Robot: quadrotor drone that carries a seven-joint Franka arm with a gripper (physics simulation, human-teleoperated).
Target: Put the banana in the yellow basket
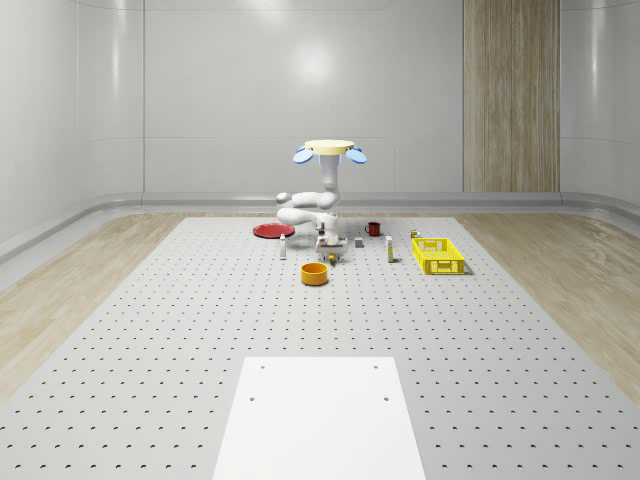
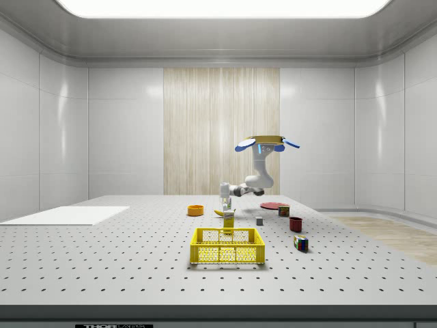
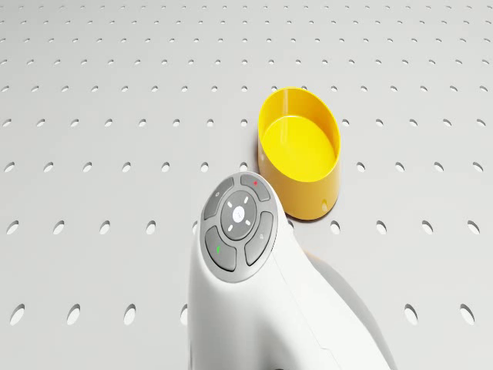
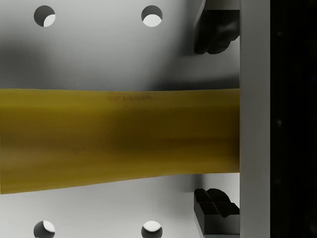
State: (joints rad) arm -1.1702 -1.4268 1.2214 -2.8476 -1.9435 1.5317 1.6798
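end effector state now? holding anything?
End effector: open, fingertips straddling the banana with gaps either side; not gripped yet. Drone hovers above the table.

Yellow banana flat on pegboard, yellow basket — well apart

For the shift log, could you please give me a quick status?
Drone hovering over the table. Gripper open, straddling banana. Yellow basket apart, not yet reached. Orange bowl close by.
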